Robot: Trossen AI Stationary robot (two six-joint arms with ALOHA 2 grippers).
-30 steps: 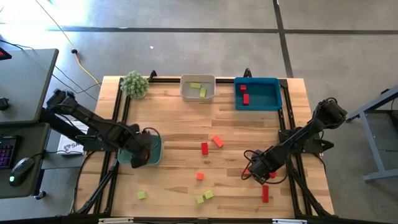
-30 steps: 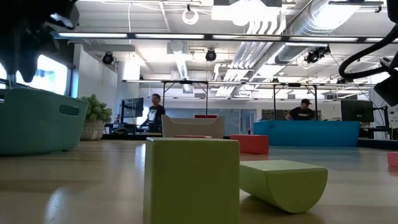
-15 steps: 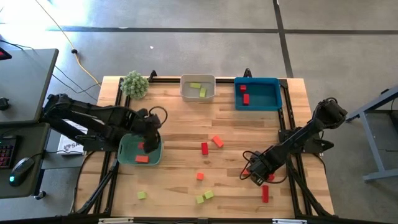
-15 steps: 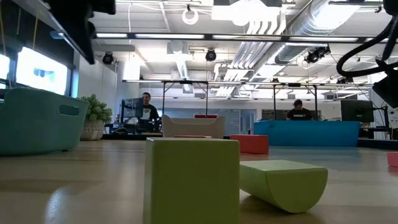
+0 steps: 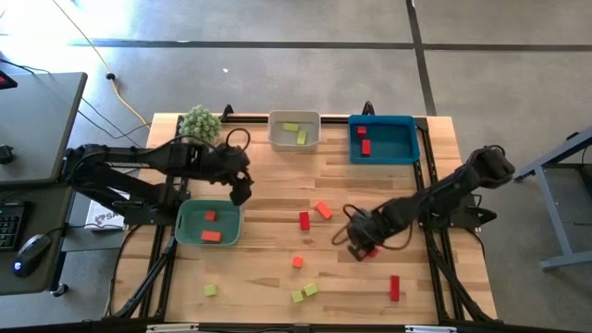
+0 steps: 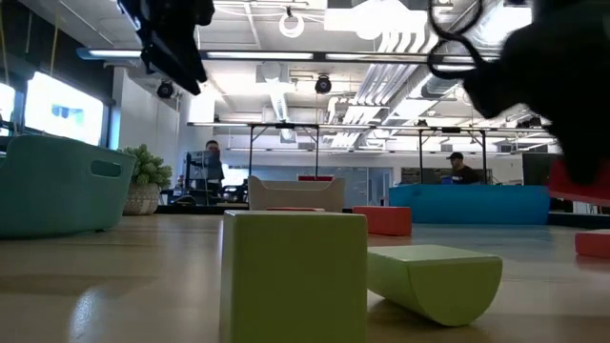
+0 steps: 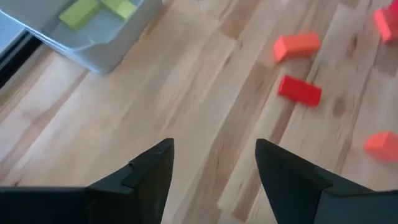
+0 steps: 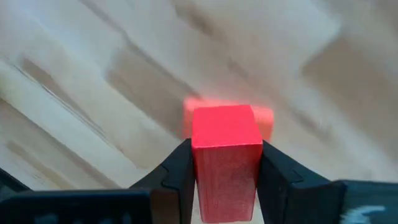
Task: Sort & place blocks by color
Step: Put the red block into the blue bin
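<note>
My right gripper (image 5: pixel 359 248) is shut on a dark red block (image 8: pixel 225 149) above the table's right half; the block also shows at the right of the low view (image 6: pixel 583 183). My left gripper (image 5: pixel 242 192) is open and empty (image 7: pixel 214 149), held high beyond the far right corner of the teal tray (image 5: pixel 185 231), which holds two orange blocks (image 5: pixel 211 235). The white tray (image 5: pixel 294 141) holds yellow-green blocks and the blue tray (image 5: pixel 398 139) holds red ones. Loose on the table lie a red block (image 5: pixel 304 220), orange blocks (image 5: pixel 323 210) and yellow-green blocks (image 5: pixel 303 292). My right gripper pinches the red block by two opposite sides (image 8: pixel 199 165) between its two fingers. The block's end sticks out past the fingertips. It is lifted clear of the table.
Another red block (image 5: pixel 395 287) lies near the table's front right. A fuzzy green plant (image 5: pixel 200 124) stands at the far left corner. An orange block (image 5: pixel 297 262) and a yellow-green block (image 5: pixel 211 289) lie toward the near edge. Bare wood lies between the trays and the loose blocks.
My left gripper has risen from over the teal tray and gone toward the far edge and right; two orange blocks now show in the tray. My right gripper has gone toward the table's left with the red block, now clear of the table.
</note>
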